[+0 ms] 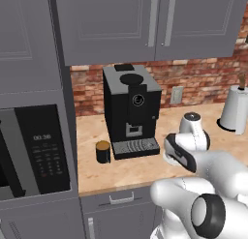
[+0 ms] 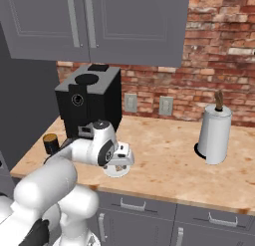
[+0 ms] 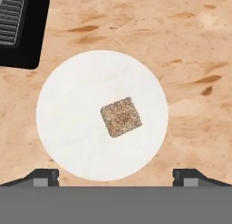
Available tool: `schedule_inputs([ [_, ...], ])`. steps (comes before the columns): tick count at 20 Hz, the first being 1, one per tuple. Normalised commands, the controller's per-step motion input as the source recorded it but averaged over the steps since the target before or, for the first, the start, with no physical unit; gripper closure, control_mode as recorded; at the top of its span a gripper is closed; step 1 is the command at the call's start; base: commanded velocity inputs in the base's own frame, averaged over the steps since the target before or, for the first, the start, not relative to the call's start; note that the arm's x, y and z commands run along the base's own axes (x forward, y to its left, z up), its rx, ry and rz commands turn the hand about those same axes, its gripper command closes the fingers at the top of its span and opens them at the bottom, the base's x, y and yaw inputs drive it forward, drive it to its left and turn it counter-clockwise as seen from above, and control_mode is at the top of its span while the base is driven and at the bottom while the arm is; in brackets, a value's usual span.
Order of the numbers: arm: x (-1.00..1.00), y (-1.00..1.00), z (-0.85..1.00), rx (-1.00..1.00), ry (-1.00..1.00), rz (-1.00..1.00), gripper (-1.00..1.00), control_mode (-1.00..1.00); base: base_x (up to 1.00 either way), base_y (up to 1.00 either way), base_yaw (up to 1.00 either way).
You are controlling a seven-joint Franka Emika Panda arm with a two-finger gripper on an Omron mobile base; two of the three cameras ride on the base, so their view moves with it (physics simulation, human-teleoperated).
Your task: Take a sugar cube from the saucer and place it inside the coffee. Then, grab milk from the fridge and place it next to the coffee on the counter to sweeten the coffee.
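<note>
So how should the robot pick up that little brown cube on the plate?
Straight down from above. The sugar cube lies flat near the middle of the saucer, turned like a diamond. Turning the open end effector would probably let its fingers pinch two opposite flat sides, not the corners.

You get even, soft rendered light and no glare on the counter (image 1: 135,168). The coffee machine (image 1: 131,110) drops a faint shadow toward 6 o'clock (barely there). From the hand camera, the saucer (image 3: 72,128) looks sharp and nearly shadowless.
</note>
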Motion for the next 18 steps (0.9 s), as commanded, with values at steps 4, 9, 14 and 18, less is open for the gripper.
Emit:
schedule_inputs([
  [4,0.27,0.0,-0.16,0.0,0.0,0.0,-1.0,-1.0,0.0,0.0,0.0],
  [9,0.14,0.0,-0.19,0.0,0.0,0.0,-1.0,-1.0,0.0,0.0,0.0],
  [14,0.09,0.0,-0.17,0.0,0.0,0.0,-1.0,-1.0,0.0,0.0,0.0],
  [18,0.19,0.0,-0.17,0.01,0.0,0.0,1.0,-1.0,0.0,0.0,0.0],
])
